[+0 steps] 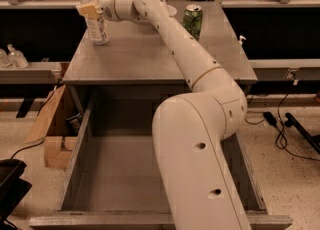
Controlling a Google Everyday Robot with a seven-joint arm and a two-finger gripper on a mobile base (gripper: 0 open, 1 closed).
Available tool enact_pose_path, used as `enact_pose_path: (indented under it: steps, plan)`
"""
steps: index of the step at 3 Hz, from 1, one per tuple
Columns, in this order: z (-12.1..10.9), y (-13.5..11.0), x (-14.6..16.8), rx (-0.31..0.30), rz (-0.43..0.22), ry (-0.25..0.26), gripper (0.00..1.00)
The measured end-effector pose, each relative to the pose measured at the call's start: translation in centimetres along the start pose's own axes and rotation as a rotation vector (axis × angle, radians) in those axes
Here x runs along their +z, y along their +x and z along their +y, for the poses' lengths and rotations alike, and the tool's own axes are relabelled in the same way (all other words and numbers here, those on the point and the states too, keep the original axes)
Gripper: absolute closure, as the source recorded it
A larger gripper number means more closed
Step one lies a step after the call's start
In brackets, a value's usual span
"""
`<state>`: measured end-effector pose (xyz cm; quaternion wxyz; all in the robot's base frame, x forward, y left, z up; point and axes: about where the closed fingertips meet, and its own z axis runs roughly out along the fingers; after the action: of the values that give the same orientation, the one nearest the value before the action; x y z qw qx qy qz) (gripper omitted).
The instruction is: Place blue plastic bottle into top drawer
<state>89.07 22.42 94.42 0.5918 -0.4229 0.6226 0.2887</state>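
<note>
Upper left, my gripper (90, 11) meets the upright bottle (99, 30) side-on for lifting; it's clamped. Drawer (116, 175) waits open below, ready.
</note>
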Motion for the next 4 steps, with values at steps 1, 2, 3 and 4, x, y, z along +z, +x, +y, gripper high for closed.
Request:
enact_pose_path:
  steps: [1,2,3,4]
  plan:
    - [0.1,0.0,0.1,0.000,0.000,-0.002,1.00]
    - [-0.1,-1.3,-1.2,-0.019,-0.003,0.015,1.00]
    - [0.5,-4.0,-4.3,-0.057,-0.009,0.044,1.00]
    - [1.9,-7.8,-8.8,-0.084,-0.042,0.090,1.00]
